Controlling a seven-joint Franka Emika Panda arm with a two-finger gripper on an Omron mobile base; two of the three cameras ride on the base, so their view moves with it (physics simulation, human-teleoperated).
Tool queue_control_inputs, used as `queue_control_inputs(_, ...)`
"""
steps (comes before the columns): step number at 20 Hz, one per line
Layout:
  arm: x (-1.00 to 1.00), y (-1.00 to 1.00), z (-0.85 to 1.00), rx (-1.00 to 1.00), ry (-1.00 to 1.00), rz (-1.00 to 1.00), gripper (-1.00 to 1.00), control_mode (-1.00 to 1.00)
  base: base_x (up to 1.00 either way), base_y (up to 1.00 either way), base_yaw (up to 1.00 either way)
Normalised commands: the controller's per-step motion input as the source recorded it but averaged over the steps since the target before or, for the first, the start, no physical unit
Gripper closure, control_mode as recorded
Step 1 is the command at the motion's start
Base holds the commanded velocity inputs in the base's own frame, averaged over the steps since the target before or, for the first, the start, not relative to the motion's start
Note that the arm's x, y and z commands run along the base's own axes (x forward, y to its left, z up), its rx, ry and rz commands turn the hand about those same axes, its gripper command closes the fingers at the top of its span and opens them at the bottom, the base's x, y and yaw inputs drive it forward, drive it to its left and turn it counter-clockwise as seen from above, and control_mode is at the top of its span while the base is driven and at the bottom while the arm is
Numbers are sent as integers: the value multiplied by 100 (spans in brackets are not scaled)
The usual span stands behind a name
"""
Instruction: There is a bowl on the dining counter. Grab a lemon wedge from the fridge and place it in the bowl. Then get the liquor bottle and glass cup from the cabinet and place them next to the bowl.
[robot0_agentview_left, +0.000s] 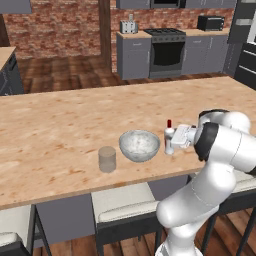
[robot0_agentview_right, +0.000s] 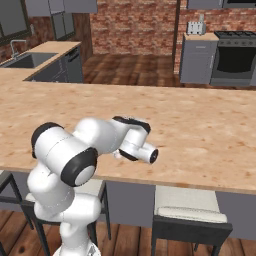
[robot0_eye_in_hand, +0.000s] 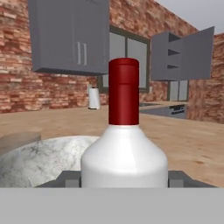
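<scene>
On the long light wood-grain dining counter (robot0_agentview_left: 60, 130), from left to right: a short translucent greyish glass cup (robot0_agentview_left: 107, 159); near it, a round speckled grey-white bowl (robot0_agentview_left: 139, 145); just right of the bowl, a slim white liquor bottle with a red cap (robot0_agentview_left: 169, 138), standing upright. The white arm's gripper (robot0_agentview_left: 176, 139) has its fingers closed around the bottle's body, near the counter's near edge.

One bowl (robot0_agentview_left: 139, 145), one cup (robot0_agentview_left: 107, 159), one bottle (robot0_agentview_left: 169, 139) on one long counter (robot0_agentview_left: 60, 135). Three stools (robot0_agentview_left: 125, 205) along near edge, left base view. One stove (robot0_agentview_left: 165, 50), one toaster (robot0_agentview_left: 210, 23). One sink (robot0_agentview_right: 27, 60). One paper towel roll (robot0_eye_in_hand: 94, 98).
</scene>
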Motion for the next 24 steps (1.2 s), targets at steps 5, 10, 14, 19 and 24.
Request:
queue_control_inputs(5,0,0,-13,0,0,0,100,-100,0,0,0)
queue_control_inputs(10,2,0,-16,0,1,0,100,-100,0,0,0)
queue_control_inputs(14,9,0,-17,0,1,0,100,-100,0,0,0)
queue_control_inputs(19,17,0,-11,0,1,0,100,-100,0,0,0)
queue_control_inputs(24,25,0,-2,0,0,0,100,-100,0,0,0)
